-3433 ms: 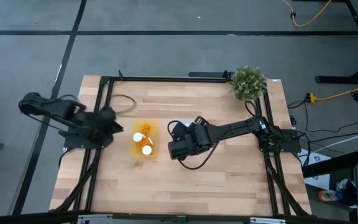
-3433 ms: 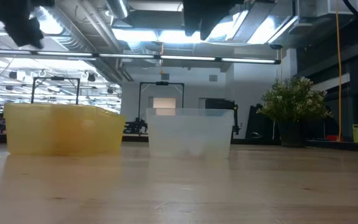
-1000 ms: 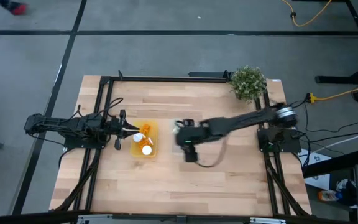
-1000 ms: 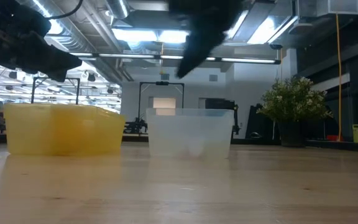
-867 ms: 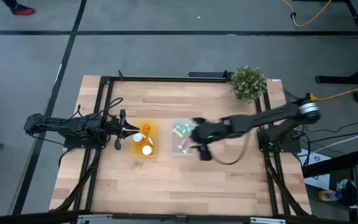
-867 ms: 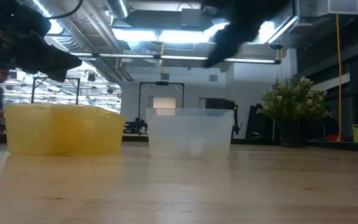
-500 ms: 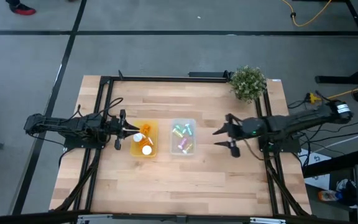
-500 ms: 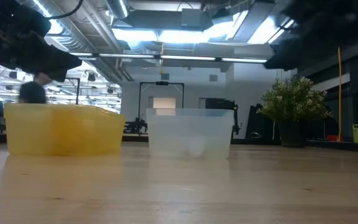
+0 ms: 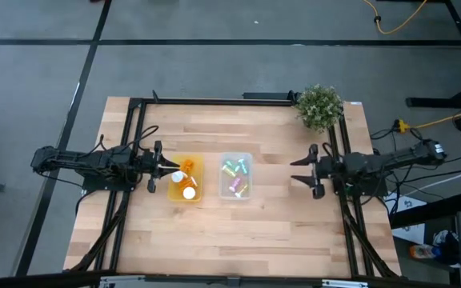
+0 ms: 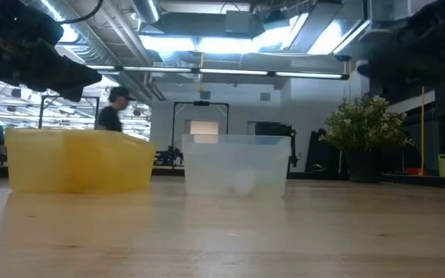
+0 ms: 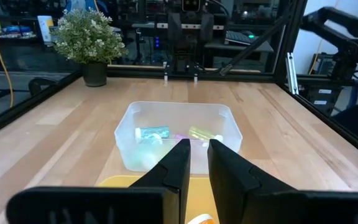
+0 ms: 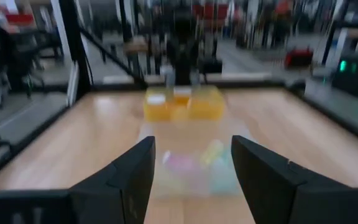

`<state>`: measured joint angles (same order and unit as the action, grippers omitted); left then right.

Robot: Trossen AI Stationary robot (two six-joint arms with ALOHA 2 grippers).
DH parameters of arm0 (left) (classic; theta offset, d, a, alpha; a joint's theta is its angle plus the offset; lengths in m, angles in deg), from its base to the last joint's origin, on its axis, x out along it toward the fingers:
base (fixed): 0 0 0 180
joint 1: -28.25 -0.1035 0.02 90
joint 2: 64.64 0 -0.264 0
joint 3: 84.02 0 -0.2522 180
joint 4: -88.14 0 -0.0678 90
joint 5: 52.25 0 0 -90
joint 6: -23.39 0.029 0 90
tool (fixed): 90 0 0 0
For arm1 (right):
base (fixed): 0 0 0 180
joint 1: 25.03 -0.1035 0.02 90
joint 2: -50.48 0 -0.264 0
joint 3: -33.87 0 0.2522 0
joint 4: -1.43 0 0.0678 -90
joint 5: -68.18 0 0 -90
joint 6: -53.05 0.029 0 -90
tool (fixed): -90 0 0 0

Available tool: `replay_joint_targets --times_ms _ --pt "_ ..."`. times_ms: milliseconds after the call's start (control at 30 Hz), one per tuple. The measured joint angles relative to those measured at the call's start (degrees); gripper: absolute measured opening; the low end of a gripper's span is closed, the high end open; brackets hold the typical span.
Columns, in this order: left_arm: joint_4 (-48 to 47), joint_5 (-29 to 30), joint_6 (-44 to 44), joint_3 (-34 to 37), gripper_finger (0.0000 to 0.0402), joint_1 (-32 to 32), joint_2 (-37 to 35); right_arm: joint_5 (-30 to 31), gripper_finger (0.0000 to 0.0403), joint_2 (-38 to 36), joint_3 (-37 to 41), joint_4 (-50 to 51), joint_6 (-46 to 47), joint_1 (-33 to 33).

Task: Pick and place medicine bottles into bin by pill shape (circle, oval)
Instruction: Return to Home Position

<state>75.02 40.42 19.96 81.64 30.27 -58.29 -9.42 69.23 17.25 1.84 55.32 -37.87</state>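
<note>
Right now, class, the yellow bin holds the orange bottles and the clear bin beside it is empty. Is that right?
No. The clear bin is not empty: the high view shows teal, yellow-green and pink bottles lying in it. The yellow bin beside it does hold the orange bottles.

A robotics lab in an industrial hall: a butcher-block workbench (image 9: pixel 238 232) in a black metal frame (image 9: pixel 206 99) on grey concrete floor (image 9: pixel 214 68), yellow cable (image 9: pixel 392 31) at one o'clock, strip lights (image 10: pixel 207 42) and exposed ducts overhead, other rigs behind.

Orange bottles (image 9: pixel 188 191) lie in yellow bin (image 9: pixel 186 157); teal, yellow-green and pink bottles (image 9: pixel 232 168) in clear bin (image 9: pixel 236 154).
</note>
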Motion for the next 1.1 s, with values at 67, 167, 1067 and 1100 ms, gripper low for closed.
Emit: replay_joint_targets --times_ms 67,167,1067,1100 --pt "0.0 0.0 0.0 0.0 0.005 0.0 0.0 0.0 0.0213 -4.0 1.8 -2.4 -1.8 0.0" --pt "0.0 0.0 0.0 0.0 0.005 0.0 0.0 0.0 0.0213 -9.6 2.5 0.0 -2.7 0.0" --pt "0.0 0.0 0.0 0.0 0.005 0.0 0.0 -3.0 0.0213 -18.7 2.5 3.4 -5.6 7.5" --pt "0.0 0.0 0.0 0.0 0.005 0.0 0.0 -3.0 0.0213 -18.7 2.5 3.4 -5.6 7.5"
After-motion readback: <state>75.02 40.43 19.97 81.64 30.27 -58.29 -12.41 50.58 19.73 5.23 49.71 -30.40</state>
